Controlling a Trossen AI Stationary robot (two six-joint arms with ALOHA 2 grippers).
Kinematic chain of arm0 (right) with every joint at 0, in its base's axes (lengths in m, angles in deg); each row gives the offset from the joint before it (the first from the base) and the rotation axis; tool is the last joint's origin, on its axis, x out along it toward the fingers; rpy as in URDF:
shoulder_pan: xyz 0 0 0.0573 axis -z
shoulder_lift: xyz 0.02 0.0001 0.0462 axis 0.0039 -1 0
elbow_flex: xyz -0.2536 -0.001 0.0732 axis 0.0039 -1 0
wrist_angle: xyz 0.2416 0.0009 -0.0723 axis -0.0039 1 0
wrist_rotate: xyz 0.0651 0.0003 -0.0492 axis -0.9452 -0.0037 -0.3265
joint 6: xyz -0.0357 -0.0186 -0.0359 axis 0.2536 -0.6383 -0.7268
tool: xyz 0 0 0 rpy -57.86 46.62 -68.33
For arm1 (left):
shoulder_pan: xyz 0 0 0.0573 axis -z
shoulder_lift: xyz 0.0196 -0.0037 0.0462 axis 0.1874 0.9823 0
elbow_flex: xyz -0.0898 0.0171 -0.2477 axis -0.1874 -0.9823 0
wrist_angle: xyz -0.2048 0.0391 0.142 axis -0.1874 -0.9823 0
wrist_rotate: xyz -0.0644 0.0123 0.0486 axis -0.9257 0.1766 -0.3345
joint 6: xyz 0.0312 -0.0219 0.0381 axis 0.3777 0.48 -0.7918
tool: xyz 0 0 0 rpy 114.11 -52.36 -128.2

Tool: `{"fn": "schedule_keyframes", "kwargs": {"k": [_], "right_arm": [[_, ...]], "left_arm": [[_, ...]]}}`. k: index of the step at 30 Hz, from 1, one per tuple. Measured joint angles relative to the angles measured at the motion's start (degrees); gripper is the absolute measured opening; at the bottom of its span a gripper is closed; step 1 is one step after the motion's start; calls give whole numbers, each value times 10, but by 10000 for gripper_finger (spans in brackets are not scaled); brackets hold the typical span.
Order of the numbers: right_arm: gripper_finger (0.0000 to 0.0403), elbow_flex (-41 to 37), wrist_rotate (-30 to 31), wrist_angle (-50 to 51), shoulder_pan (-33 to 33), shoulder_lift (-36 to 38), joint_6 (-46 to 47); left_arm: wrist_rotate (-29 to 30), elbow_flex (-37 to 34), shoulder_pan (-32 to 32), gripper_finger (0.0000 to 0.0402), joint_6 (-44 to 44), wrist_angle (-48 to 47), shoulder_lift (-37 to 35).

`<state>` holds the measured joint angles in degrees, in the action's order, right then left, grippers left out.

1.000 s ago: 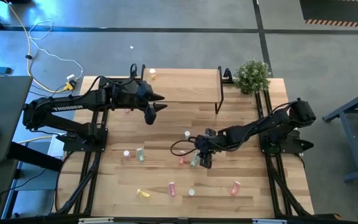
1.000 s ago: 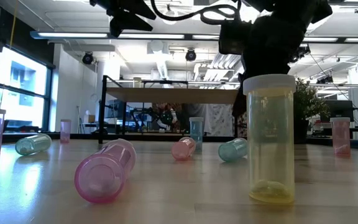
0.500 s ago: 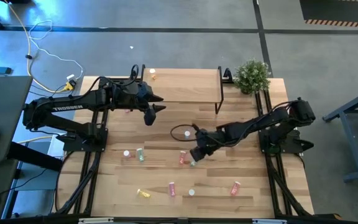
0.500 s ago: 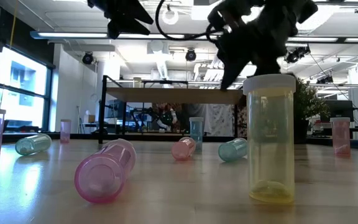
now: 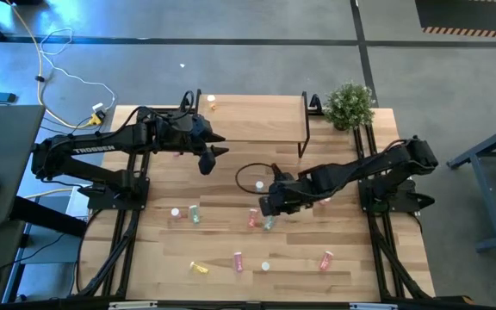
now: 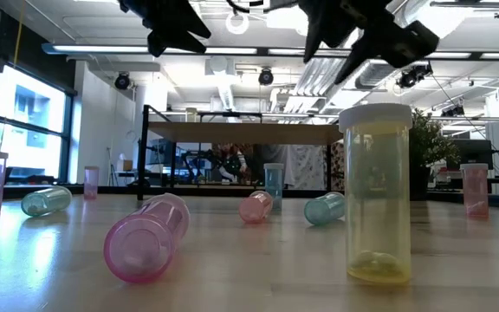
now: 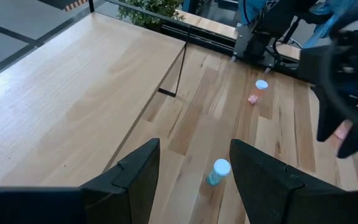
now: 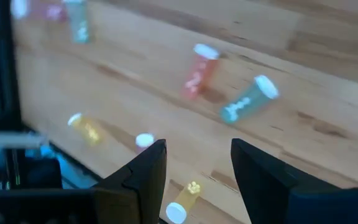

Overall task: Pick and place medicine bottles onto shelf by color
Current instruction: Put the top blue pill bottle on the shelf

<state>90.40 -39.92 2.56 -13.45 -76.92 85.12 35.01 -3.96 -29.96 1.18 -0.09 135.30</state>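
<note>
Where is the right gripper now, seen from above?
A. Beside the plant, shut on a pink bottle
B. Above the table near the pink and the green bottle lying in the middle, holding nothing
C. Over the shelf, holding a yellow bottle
B: in the high view the right gripper hangs over the table by the pink bottle and the green bottle; its wrist view shows open fingers with nothing held between them.

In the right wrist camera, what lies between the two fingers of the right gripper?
In the right wrist view, the right gripper frames a yellow bottle on the table below; the pink bottle and green bottle lie beyond.
</note>
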Motion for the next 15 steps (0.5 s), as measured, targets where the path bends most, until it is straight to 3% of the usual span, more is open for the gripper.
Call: {"fn": "schedule_keyframes", "kwargs": {"k": [6, 9, 15], "right_arm": [[171, -1, 20, 34, -3, -8, 42], [171, -1, 59, 55, 16, -10, 29], [171, -1, 110, 25, 65, -10, -125]], "left_arm": [[0, 0, 0, 184, 0, 0, 0], [0, 0, 0, 184, 0, 0, 0], [0, 0, 0, 184, 0, -2, 0]]}}
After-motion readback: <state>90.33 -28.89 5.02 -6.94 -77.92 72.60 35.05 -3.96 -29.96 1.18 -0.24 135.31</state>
